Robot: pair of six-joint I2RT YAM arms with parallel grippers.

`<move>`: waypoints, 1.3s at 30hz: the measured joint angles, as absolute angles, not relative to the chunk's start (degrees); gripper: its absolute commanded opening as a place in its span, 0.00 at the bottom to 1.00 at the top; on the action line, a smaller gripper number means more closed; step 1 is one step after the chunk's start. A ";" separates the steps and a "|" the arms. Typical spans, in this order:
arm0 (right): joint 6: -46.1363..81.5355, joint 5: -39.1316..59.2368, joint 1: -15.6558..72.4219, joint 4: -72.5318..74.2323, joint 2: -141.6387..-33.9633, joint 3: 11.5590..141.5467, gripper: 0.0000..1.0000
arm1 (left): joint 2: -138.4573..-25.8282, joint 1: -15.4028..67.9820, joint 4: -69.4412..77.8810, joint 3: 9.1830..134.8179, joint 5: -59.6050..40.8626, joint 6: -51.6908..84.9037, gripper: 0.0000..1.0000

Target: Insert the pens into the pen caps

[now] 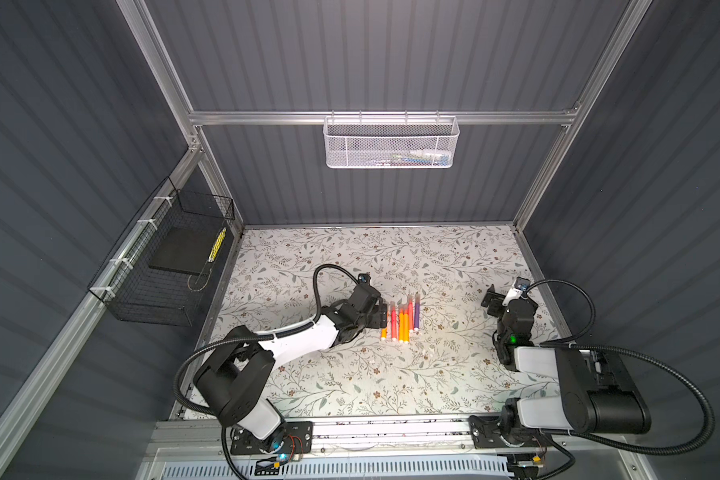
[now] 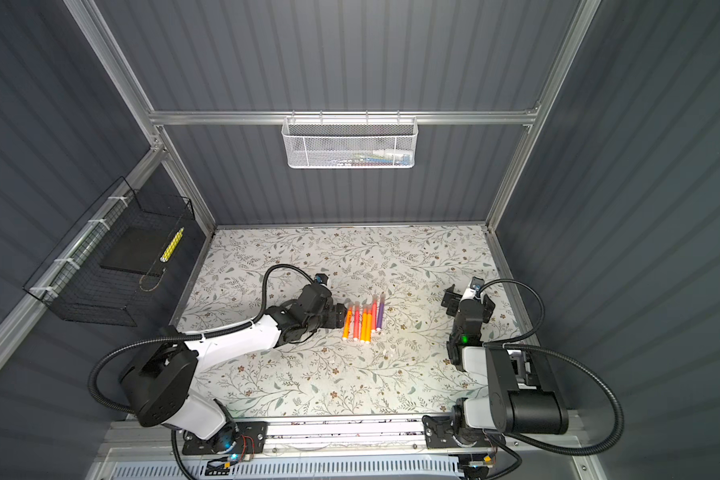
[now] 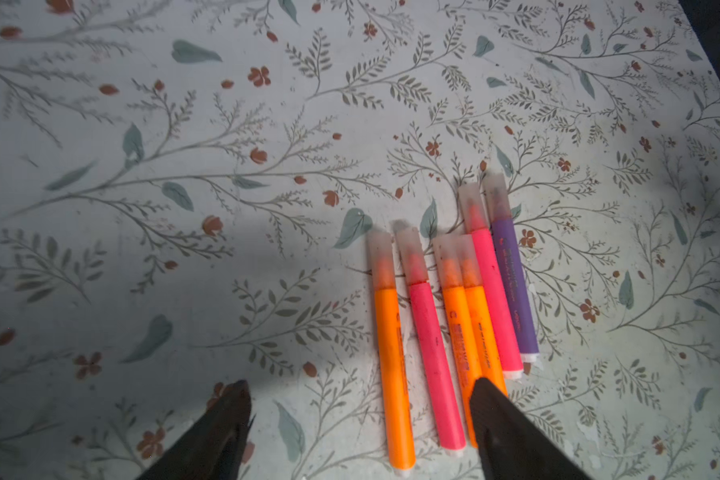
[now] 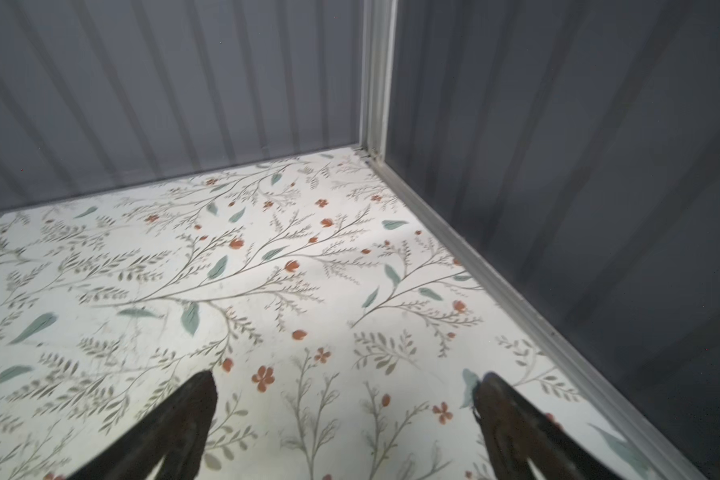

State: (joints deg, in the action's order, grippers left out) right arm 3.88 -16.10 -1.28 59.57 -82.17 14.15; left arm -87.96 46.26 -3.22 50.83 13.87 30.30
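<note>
six pens lie side by side just beside the left gripper, jaws spread, empty; the right gripper, well apart from it, also gapes empty. likely light, stiff, slick: pinch mid-barrel, not the seated pen caps.

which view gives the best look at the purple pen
The left wrist view: the purple pen lies close and large there, its translucent cap on and its white end visible. In both top views the pen is only a small, thin purple sliver. The right wrist view does not show it.
</note>
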 measured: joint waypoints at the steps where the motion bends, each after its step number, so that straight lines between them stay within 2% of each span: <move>1: 3.92 -15.11 -1.10 59.18 -83.05 14.48 0.99 | -87.15 46.04 -2.83 50.30 15.11 29.80 0.90; 6: 4.38 -14.04 -1.02 58.50 -83.22 15.55 0.99 | -81.38 44.16 -2.28 45.80 24.64 28.21 0.96; 13: 4.47 -13.21 -1.02 58.59 -83.31 15.99 0.99 | -72.49 37.89 6.94 32.97 56.40 23.22 0.97; 18: 4.47 -13.19 -1.02 58.61 -83.31 15.99 0.99 | -76.97 27.05 17.32 29.58 63.31 16.03 0.97; 23: 4.47 -13.06 -1.02 58.61 -83.31 15.99 0.99 | -88.29 18.15 39.38 23.42 61.28 7.86 0.98; 26: 4.49 -13.04 -1.02 58.61 -83.31 15.99 0.99 | -93.45 14.94 49.36 20.40 55.22 5.26 0.99; 34: 4.47 -13.04 -1.02 58.59 -83.31 16.01 0.99 | -98.06 9.23 54.00 24.77 34.26 1.69 0.99; 39: 4.47 -13.04 -1.02 58.59 -83.31 16.03 0.99 | -98.26 7.01 53.69 25.26 28.64 1.72 0.99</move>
State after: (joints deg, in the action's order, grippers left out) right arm 4.47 -13.04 -1.02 58.59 -83.31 16.03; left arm -98.26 7.01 53.69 25.26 28.64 1.72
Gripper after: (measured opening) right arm 0.989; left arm 0.994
